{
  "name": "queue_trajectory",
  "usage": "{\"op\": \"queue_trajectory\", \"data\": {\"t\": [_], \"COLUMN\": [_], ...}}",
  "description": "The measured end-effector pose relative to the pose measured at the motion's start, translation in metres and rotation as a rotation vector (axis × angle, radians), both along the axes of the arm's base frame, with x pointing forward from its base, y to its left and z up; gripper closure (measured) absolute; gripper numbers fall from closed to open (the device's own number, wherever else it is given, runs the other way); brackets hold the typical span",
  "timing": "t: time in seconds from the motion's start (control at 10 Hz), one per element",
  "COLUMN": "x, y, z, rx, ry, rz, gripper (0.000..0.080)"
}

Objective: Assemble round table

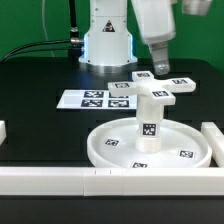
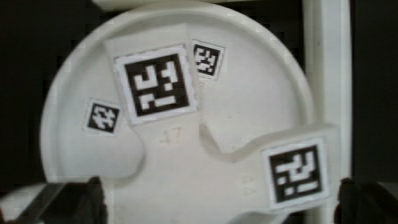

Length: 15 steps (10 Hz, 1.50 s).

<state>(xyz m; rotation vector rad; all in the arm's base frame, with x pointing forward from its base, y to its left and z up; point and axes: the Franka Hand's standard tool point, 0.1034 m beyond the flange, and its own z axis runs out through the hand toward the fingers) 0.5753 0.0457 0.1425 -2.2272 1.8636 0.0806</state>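
The round disc (image 1: 178,143) lies near the table's front with the short post (image 1: 149,128) standing upright in its hub. The cross-shaped foot (image 1: 158,93) rests flat on top of the post. My gripper (image 1: 160,70) hangs just above the foot's far arms, tilted in from the exterior view's left. In the wrist view the foot (image 2: 267,150) fills the picture, its tags facing up. My gripper (image 2: 217,205) is open: its dark fingers (image 2: 71,200) stand wide on either side of the white plastic and do not press on it.
The marker board (image 1: 100,100) lies flat behind the disc. A long white rail (image 1: 60,180) runs along the front edge, and another rail (image 1: 212,140) stands at the exterior view's right, next to the disc. The robot base (image 1: 107,45) stands at the back.
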Motion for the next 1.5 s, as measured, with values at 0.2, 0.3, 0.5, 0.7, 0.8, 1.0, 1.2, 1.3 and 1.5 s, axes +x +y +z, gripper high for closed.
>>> {"op": "queue_trajectory", "data": {"t": [0.2, 0.3, 0.5, 0.7, 0.8, 1.0, 1.2, 1.3, 1.5], "x": [0.004, 0.003, 0.003, 0.004, 0.006, 0.009, 0.009, 0.009, 0.007], "y": [-0.001, -0.001, -0.002, -0.009, -0.01, -0.013, -0.013, -0.014, -0.008], "z": [-0.001, -0.002, -0.002, -0.002, -0.001, -0.004, -0.004, -0.005, -0.006], "rx": [-0.009, -0.015, -0.032, -0.084, -0.098, -0.108, -0.118, -0.122, -0.165], "ry": [-0.021, -0.032, -0.066, -0.122, -0.149, -0.192, -0.216, -0.225, -0.23], "rz": [0.151, 0.207, 0.361, 0.715, 0.835, 1.111, 1.221, 1.265, 1.486], "gripper": [0.015, 0.015, 0.015, 0.015, 0.015, 0.015, 0.015, 0.015, 0.015]}}
